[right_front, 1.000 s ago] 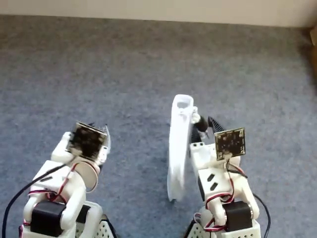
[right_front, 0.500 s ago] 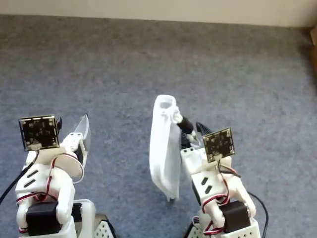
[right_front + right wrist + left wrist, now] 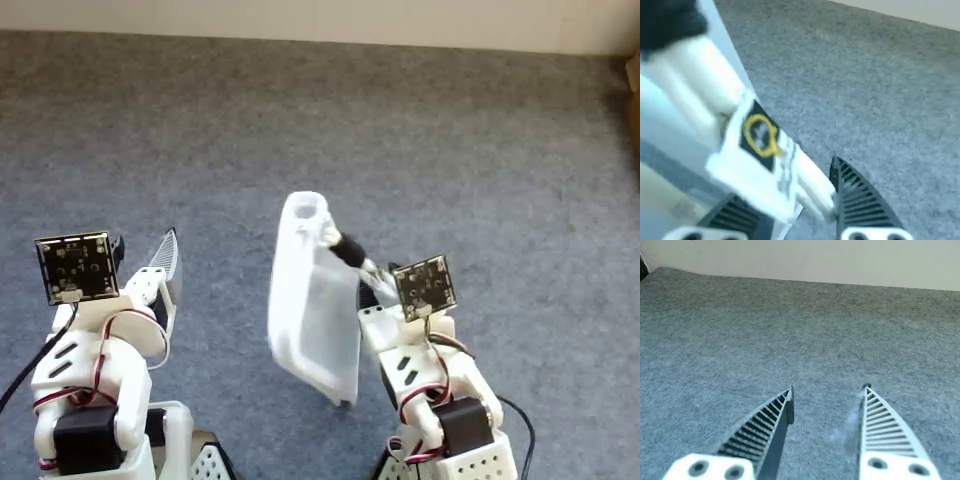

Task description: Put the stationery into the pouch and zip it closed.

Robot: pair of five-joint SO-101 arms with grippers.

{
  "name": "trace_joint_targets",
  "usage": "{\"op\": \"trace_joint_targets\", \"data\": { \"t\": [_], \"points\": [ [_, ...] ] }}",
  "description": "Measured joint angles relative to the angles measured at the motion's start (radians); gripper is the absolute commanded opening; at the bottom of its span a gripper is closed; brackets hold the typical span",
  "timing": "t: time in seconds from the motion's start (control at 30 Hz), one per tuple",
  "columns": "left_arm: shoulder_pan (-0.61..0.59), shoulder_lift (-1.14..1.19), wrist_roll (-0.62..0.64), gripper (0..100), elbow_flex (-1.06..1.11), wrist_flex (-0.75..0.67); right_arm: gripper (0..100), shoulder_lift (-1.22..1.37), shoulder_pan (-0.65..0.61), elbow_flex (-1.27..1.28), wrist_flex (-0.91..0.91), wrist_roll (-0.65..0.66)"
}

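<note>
A translucent white pouch (image 3: 305, 310) stands on its edge on the grey carpet, leaning over, with one broad face showing. My right gripper (image 3: 372, 283) is just right of it, shut on the pouch's white strap (image 3: 340, 246) with a black sleeve. The sleeved end is attached to the upper part of the pouch. Up close, the strap (image 3: 765, 145) with its yellow-ringed label runs out from between the right gripper (image 3: 805, 195) jaws, and the pouch (image 3: 670, 165) lies beside it. My left gripper (image 3: 165, 262) hangs open over bare carpet at the left, the left gripper (image 3: 827, 390) holding nothing.
Grey carpet (image 3: 470, 150) covers the whole work surface. A pale wall edge (image 3: 320, 20) runs along the far side. Both arm bases stand at the near edge.
The right arm swung left with the pouch's strap, and the pouch shifted left and tilted to show its broad face. The left arm pulled back and left early on, then stayed still.
</note>
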Motion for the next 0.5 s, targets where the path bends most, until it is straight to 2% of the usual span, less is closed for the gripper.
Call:
{"op": "trace_joint_targets", "data": {
  "t": [0.5],
  "points": [
    [0.002,-0.032,0.003,21,0.002,-0.002,13.1,0.002,0.000,0.069,0.003,0.005]
  ]
}}
